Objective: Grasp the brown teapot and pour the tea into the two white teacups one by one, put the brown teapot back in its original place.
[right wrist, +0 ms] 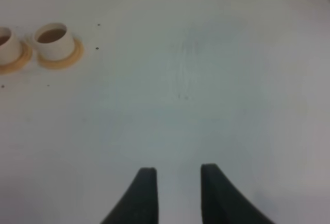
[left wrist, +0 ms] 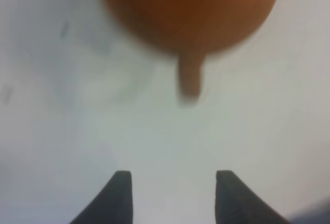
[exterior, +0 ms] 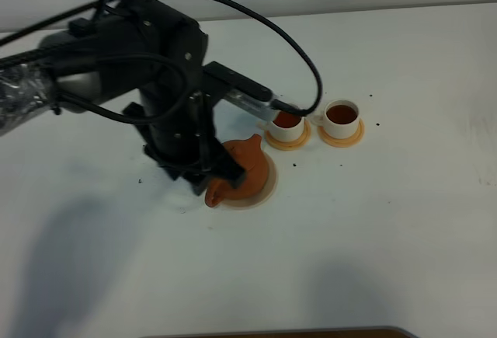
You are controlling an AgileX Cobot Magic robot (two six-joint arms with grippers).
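The brown teapot [exterior: 250, 161] sits on the pale beige disc [exterior: 269, 186], left of the two white teacups. Both cups [exterior: 286, 124] [exterior: 342, 115] stand on orange coasters and hold brown liquid. My left gripper [exterior: 223, 172] hovers over the teapot's near-left side. In the left wrist view the left gripper [left wrist: 172, 175] is open and empty, and the blurred teapot [left wrist: 191, 7] lies ahead with a narrow part pointing toward the fingers. My right gripper [right wrist: 175, 171] is open and empty over bare table; its view shows the cups [right wrist: 53, 41] [right wrist: 5, 46] far off.
The white table [exterior: 388, 221] carries a few dark specks around the cups. A brown edge [exterior: 311, 332] runs along the table's front. The left arm's cable [exterior: 303, 50] loops above the cups.
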